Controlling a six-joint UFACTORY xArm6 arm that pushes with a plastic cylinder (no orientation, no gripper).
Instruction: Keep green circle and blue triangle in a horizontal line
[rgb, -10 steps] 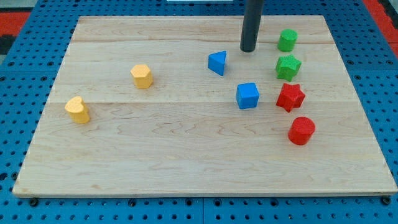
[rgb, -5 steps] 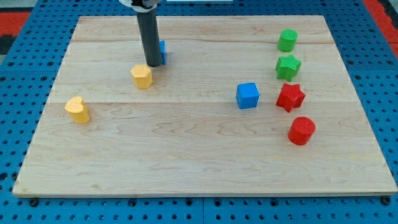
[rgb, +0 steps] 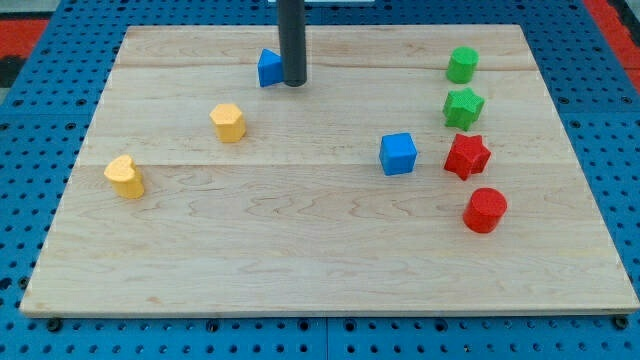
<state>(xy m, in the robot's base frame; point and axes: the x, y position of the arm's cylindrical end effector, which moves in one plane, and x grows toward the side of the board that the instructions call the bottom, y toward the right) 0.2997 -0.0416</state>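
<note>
My tip (rgb: 293, 84), a bare rod with no jaws, holding nothing, touches the blue triangle (rgb: 268, 68) on its right, far side of the board, roughly level with the green circle (rgb: 461, 64) well off right; next only a fine nudge, I judge.

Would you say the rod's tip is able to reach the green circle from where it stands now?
Probably yes: my tip sits beside the blue triangle, and no block stands between it and the green circle.

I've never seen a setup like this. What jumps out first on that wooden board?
A dark rod comes down from the view's top, my tip right beside the blue triangle, on its right. Along the view's right stands a bright column: green circle, green star, red star, red circle, with a blue cube just left. Two yellow blocks sit apart at left.
</note>
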